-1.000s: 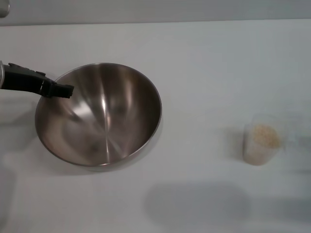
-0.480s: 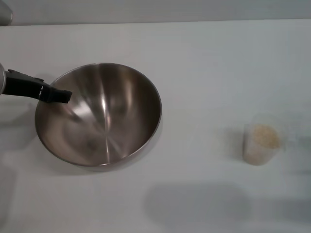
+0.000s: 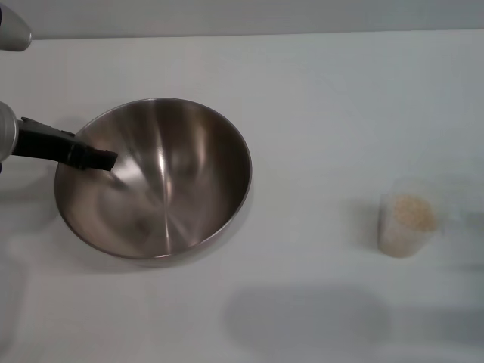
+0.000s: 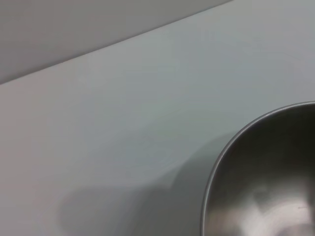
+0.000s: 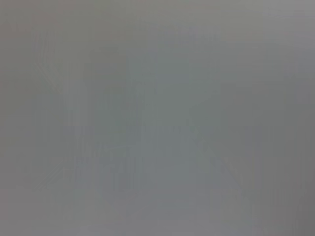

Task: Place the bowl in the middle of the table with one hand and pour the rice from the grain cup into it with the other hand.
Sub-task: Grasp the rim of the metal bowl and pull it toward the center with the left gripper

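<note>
The bowl [image 3: 166,189] is a large shiny steel bowl, empty, on the left half of the white table [image 3: 318,113]. My left gripper [image 3: 94,159] reaches in from the left, and its black tip lies over the bowl's left rim, just inside. The left wrist view shows part of the bowl's rim [image 4: 266,187] and bare table. The grain cup [image 3: 407,218] is a small clear plastic cup standing upright at the right, far from the bowl, with pale rice [image 3: 414,212] in it. My right gripper is out of view, and its wrist view shows only a plain grey surface.
The table's far edge [image 3: 242,34] meets a grey wall at the back. A grey part of the left arm [image 3: 11,34] shows at the top left corner. A soft shadow [image 3: 302,314] lies on the table's front middle.
My left gripper's tip has moved slightly toward me and dipped over the bowl's left rim. The bowl and the grain cup have not moved.
</note>
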Controlling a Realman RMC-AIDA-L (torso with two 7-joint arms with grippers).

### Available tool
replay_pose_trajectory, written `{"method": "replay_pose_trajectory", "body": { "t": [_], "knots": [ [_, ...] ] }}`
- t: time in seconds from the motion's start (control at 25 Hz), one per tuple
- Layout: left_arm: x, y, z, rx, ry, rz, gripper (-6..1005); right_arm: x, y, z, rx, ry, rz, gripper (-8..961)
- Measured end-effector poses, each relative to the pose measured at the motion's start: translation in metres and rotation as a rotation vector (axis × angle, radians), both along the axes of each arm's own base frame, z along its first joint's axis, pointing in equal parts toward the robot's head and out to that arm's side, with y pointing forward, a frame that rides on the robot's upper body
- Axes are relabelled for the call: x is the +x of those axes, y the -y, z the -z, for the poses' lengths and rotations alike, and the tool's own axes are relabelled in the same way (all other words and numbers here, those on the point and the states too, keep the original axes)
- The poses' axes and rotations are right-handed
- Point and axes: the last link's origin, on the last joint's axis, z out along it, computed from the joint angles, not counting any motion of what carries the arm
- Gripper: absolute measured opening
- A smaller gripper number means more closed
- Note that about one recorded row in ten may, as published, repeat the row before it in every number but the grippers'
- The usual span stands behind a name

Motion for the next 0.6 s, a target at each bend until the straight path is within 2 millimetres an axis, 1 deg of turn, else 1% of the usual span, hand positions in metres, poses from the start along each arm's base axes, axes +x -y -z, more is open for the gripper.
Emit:
{"method": "replay_pose_trajectory", "body": {
  "t": [0.36, 0.6],
  "knots": [
    [0.0001, -0.0004, 0.0022, -0.003, 0.000, 0.002, 796, -0.0001, -0.0001, 0.0001, 0.000, -0.001, 0.000, 840],
    [0.0038, -0.0014, 0.0027, -0.021, -0.006, 0.031, 583, 0.0001, 0.0003, 0.0000, 0.000, 0.000, 0.000, 840]
  ]
}}
